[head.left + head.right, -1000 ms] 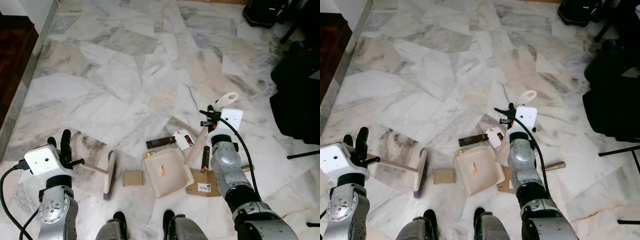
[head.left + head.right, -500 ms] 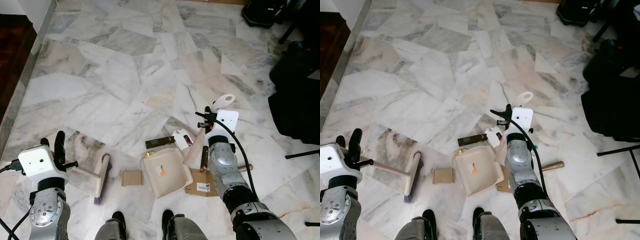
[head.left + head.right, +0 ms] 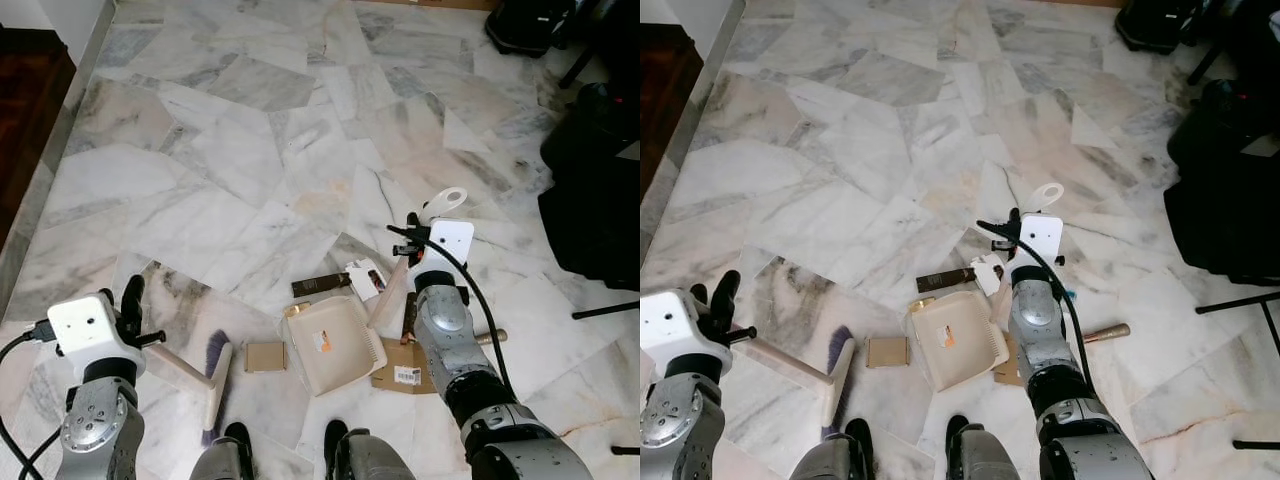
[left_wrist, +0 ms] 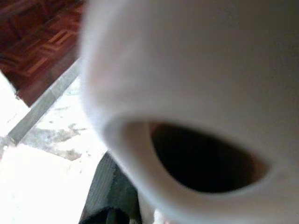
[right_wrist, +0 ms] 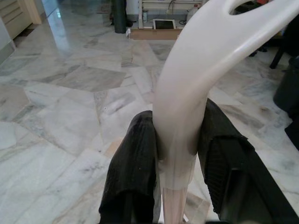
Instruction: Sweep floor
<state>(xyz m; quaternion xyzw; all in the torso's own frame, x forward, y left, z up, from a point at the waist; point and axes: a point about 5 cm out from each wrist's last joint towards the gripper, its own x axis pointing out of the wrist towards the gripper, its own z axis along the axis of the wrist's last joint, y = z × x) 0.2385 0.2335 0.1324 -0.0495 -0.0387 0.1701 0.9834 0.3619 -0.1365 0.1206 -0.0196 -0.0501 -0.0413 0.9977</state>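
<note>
On marble floor [image 3: 250, 150]: dustpan [image 3: 335, 345] gripped by right hand [image 5: 177, 154].

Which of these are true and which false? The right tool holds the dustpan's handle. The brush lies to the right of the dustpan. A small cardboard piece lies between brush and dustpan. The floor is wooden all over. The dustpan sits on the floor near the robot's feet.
1. The right tool holds the dustpan by its handle: true, its fingers are shut on it.
2. The brush lies to the right of the dustpan: false, it lies to its left, held by the left tool.
3. A small cardboard piece lies between them: true.
4. The floor is wooden all over: false, it is mostly marble.
5. The dustpan sits near the robot's feet: true.
</note>
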